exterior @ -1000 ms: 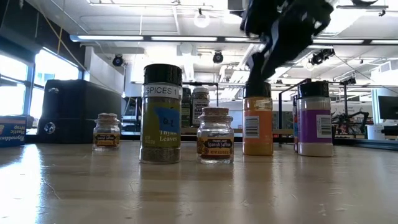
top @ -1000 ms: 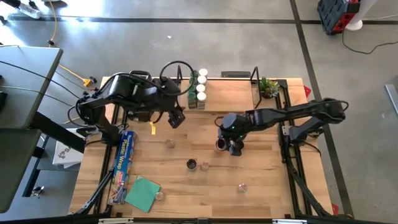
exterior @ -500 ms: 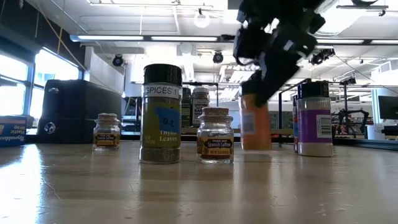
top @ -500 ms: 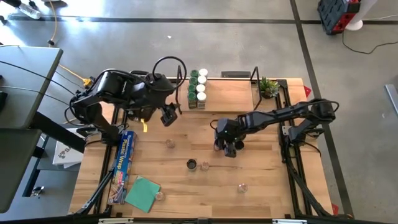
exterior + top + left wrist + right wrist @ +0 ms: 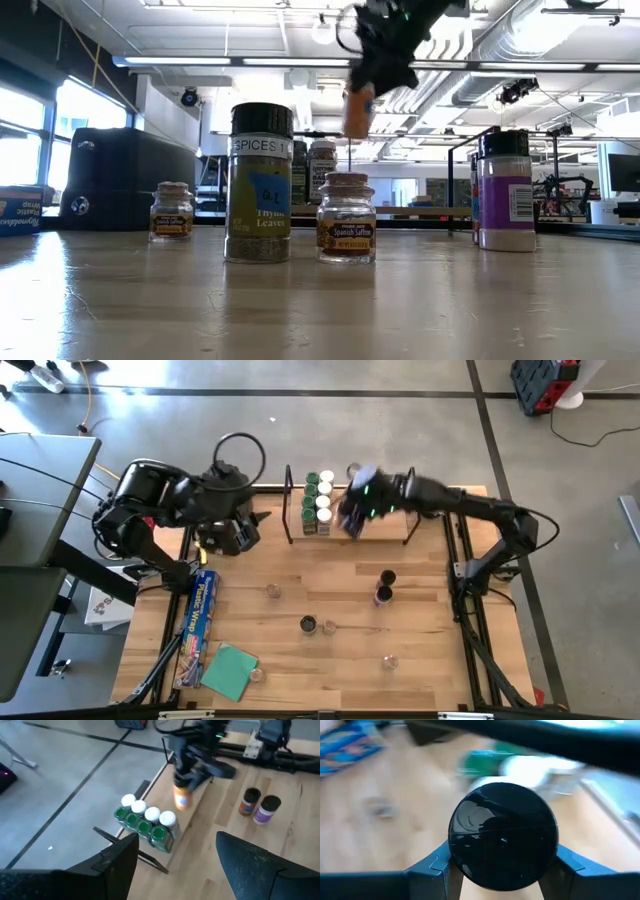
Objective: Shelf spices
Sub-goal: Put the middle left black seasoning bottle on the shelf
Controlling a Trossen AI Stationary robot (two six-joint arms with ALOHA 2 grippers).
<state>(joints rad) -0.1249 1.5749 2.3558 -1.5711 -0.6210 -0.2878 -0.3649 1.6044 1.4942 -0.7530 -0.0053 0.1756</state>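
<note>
Up in the air over the shelf point(image 5: 345, 510) at the table's back edge, the right gripper point(image 5: 186, 784) holds an orange spice jar point(image 5: 182, 799) by its black top. The left gripper point(image 5: 175, 862) waits wide apart near the table's back left corner.

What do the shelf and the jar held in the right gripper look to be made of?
The shelf: light wood board with visible grain, thin black uprights that look like metal. The orange jar, shut in the right gripper: probably plastic, with a glossy black cap that reflects light in the right wrist view.
</note>
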